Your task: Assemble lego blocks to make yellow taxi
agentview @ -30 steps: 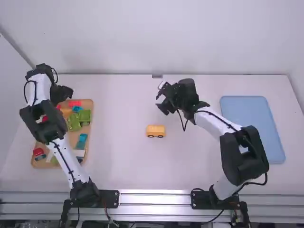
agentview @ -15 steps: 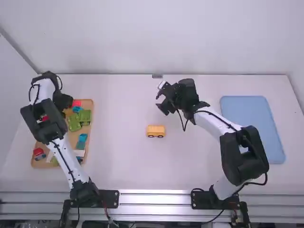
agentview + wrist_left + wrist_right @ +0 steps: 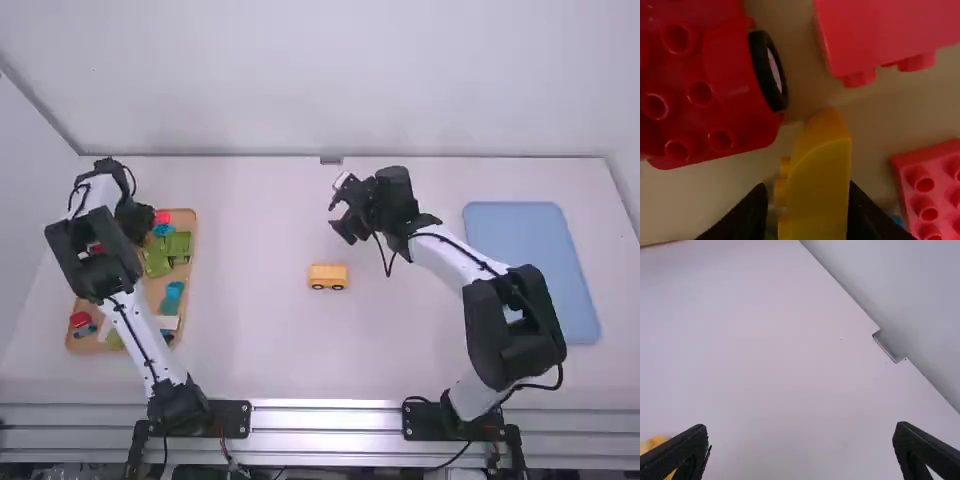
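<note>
- Likely picking: straddles curved yellow block [image 3: 817, 170] with parted left pincer [image 3: 807, 187].
- Hovers with right pincer [image 3: 800, 426] open, near wheeled yellow base [image 3: 328, 271].
- Next, needs centring, gentle squeeze, straight lift.

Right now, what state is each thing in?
Left gripper: at yellow sloped block, grip unclear
Yellow sloped block: studs sideways
Right gripper: open
Yellow wheeled block: upright on wheels
Wooden tray: loaded
Blue tray: lying flat
Red brick: studs up
Red wheeled block: studs up
Other red brick: sideways
</note>
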Available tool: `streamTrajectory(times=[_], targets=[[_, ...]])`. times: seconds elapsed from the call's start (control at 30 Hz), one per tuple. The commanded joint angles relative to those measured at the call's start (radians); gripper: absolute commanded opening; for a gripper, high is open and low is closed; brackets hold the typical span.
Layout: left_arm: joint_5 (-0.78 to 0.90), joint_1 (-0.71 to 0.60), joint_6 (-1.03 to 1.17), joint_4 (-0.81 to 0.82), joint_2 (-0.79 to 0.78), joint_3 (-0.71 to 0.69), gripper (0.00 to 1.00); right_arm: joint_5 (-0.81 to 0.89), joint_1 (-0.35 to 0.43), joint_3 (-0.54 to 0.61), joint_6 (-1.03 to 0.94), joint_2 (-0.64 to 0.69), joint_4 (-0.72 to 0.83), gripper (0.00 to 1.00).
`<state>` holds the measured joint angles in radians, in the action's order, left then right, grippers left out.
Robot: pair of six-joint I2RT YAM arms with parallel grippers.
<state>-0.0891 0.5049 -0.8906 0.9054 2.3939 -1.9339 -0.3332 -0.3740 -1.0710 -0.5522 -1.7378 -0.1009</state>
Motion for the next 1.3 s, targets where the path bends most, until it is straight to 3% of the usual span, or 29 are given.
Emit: streamTrajectory(times=[0.0,0.1,0.2,0.43,0.6,0.8,0.93,1.07,1.27], targets=[[-0.005,0.0,0.005,-0.008,0.01,0.022,0.36,-0.002,0.001,0.006,0.003,0.031,0.001,0.98],[-0.005,-0.001,0.005,-0.018,0.01,0.024,0.13,-0.002,0.001,0.006,0.003,0.031,0.003,0.98],[-0.005,-0.001,0.031,-0.012,0.01,0.012,0.07,-0.002,0.001,0.007,0.003,0.031,0.003,0.98],[0.021,-0.001,0.164,0.143,0.009,-0.154,0.02,-0.011,0.0,0.006,0.003,0.031,-0.021,0.98],[0.021,0.0,0.233,0.278,-0.012,-0.312,0.02,-0.117,-0.015,0.006,0.017,0.031,-0.103,0.98],[0.022,-0.02,0.271,0.291,-0.092,-0.307,0.02,-0.193,-0.012,0.006,0.197,0.018,-0.266,0.98],[0.023,-0.054,0.279,0.178,-0.2,-0.149,0.02,-0.191,0.001,0.004,0.277,-0.008,-0.338,0.98],[0.066,-0.09,0.322,-0.048,-0.366,0.142,0.02,-0.196,0.018,0.004,0.374,-0.042,-0.408,0.98],[0.246,-0.173,0.596,-0.454,-0.645,0.586,0.02,-0.336,0.048,-0.002,0.556,-0.105,-0.607,0.98]])
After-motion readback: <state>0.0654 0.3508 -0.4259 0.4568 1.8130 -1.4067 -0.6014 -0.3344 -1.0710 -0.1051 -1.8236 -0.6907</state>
